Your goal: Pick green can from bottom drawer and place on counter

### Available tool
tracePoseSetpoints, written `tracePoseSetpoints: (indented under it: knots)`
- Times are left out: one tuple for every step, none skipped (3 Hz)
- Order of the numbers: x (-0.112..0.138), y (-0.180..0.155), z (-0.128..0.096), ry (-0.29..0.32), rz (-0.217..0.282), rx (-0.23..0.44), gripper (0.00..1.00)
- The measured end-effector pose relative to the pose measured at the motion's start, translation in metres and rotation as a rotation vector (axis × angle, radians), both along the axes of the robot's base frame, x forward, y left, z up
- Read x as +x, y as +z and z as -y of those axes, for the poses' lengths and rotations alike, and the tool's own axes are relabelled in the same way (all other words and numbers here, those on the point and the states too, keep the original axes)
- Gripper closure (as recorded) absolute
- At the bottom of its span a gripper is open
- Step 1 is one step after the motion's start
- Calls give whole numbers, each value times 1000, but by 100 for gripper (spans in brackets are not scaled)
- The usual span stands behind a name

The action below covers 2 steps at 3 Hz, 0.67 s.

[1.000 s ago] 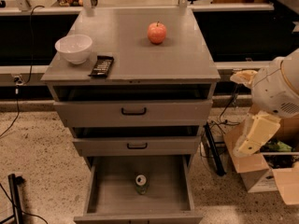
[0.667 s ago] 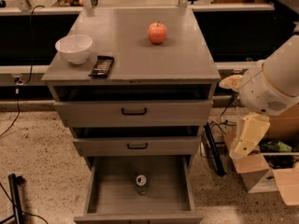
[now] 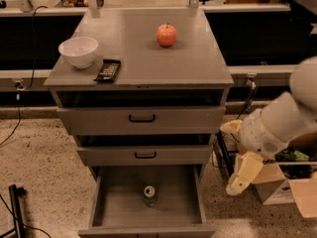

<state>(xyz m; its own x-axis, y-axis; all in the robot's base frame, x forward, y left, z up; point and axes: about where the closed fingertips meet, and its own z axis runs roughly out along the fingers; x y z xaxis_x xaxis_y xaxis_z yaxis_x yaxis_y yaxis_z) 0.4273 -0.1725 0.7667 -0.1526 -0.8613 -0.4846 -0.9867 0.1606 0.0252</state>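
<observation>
While the tool (image 3: 240, 177) hangs beside the bottom drawer (image 3: 119, 202), it touches nothing.

The gripper (image 3: 237, 185) has sunk lower and leftward — now near the side of the bottom drawer (image 3: 119, 198)

The counter (image 3: 188, 63) is occupied by a white bowl (image 3: 78, 51) at its left, a flat black device (image 3: 108, 69) just beside the bowl, and a red apple (image 3: 166, 34) farther back. The gripper (image 3: 242, 175) is held low, right of the cabinet (image 3: 208, 120).
</observation>
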Motion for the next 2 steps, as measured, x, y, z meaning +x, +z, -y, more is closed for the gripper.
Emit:
tracePoseSetpoints:
  knots:
    - [-34,-61,-11,-89,-25,141,0]
    - [-72,-118,-42,-192,14,231,0]
